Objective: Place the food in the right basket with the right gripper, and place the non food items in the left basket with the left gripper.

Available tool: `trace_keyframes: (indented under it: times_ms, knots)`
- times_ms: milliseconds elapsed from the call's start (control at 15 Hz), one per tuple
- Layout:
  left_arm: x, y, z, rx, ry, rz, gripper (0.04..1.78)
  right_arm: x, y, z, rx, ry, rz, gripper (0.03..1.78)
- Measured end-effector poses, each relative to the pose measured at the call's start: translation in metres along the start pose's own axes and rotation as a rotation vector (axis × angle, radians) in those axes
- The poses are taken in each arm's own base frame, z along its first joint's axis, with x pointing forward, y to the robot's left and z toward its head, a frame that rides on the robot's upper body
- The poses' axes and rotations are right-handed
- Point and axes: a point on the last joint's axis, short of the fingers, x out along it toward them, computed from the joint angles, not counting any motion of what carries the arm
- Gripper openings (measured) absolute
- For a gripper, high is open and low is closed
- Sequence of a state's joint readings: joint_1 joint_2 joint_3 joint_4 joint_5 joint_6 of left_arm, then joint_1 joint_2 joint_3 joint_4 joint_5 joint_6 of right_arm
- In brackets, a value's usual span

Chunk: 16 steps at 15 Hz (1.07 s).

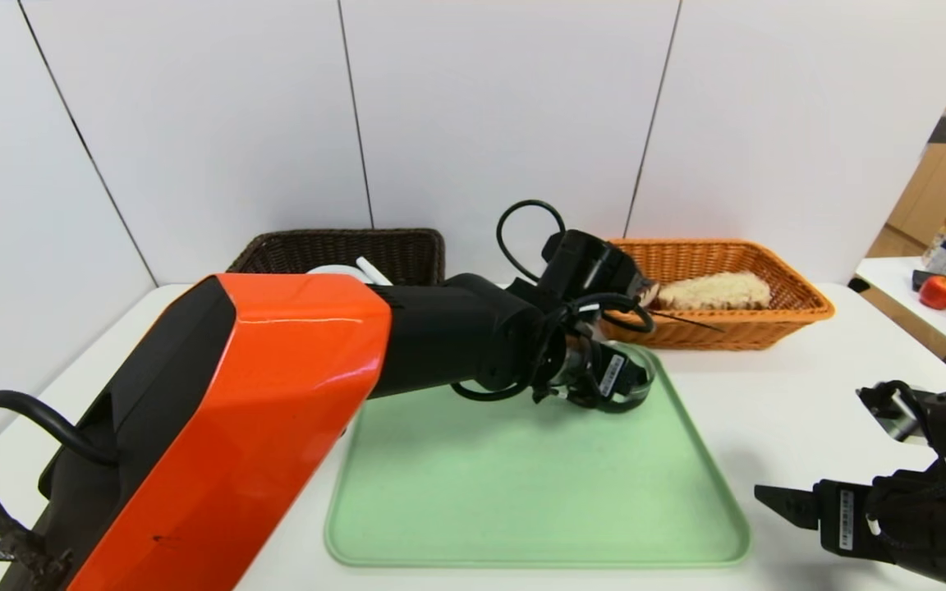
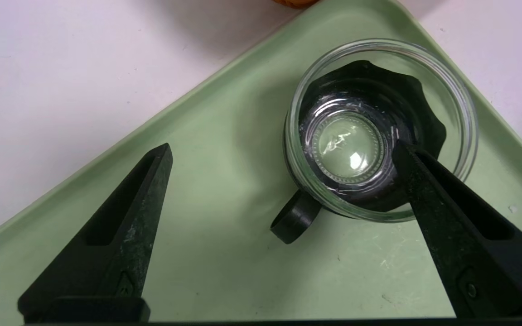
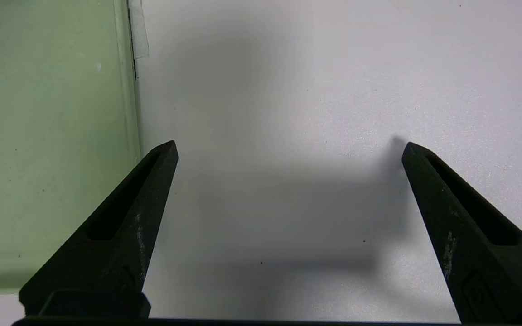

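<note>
A clear glass cup (image 2: 347,145) in a black holder with a black handle (image 2: 295,217) stands upright in the far right corner of the green tray (image 1: 522,492). My left gripper (image 2: 282,148) is open above it. One finger (image 2: 424,190) is over the cup's mouth and the other is out over bare tray. In the head view the left gripper (image 1: 613,382) hides most of the cup. A loaf of bread (image 1: 715,290) lies in the orange right basket (image 1: 719,332). My right gripper (image 3: 288,147) is open and empty over the table, right of the tray, and shows low in the head view (image 1: 834,451).
The dark brown left basket (image 1: 342,246) stands at the back left with a white item (image 1: 342,269) in it. My orange left arm (image 1: 259,394) crosses the tray's left side. A side table (image 1: 933,304) at the far right holds an apple and cups.
</note>
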<state>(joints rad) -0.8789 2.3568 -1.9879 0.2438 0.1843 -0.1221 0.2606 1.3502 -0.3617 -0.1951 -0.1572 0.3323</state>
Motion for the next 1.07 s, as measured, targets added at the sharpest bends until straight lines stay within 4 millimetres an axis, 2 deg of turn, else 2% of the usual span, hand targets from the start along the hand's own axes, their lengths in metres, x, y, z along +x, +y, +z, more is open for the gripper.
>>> trace_keyframes:
  times_ms: [400, 667, 1067]
  knots:
    - [0.000, -0.001, -0.001, 0.004, 0.013, 0.000, 1.69, -0.001, 0.000, -0.002, -0.001, 0.002, 0.002, 1.71]
    - [-0.012, -0.001, -0.004, 0.020, 0.084, 0.002, 1.69, -0.001, 0.000, -0.002, 0.011, 0.001, 0.003, 1.71]
    - [-0.019, -0.005, -0.002, 0.028, 0.088, -0.013, 1.69, -0.001, 0.000, -0.002, 0.012, 0.000, 0.003, 1.71]
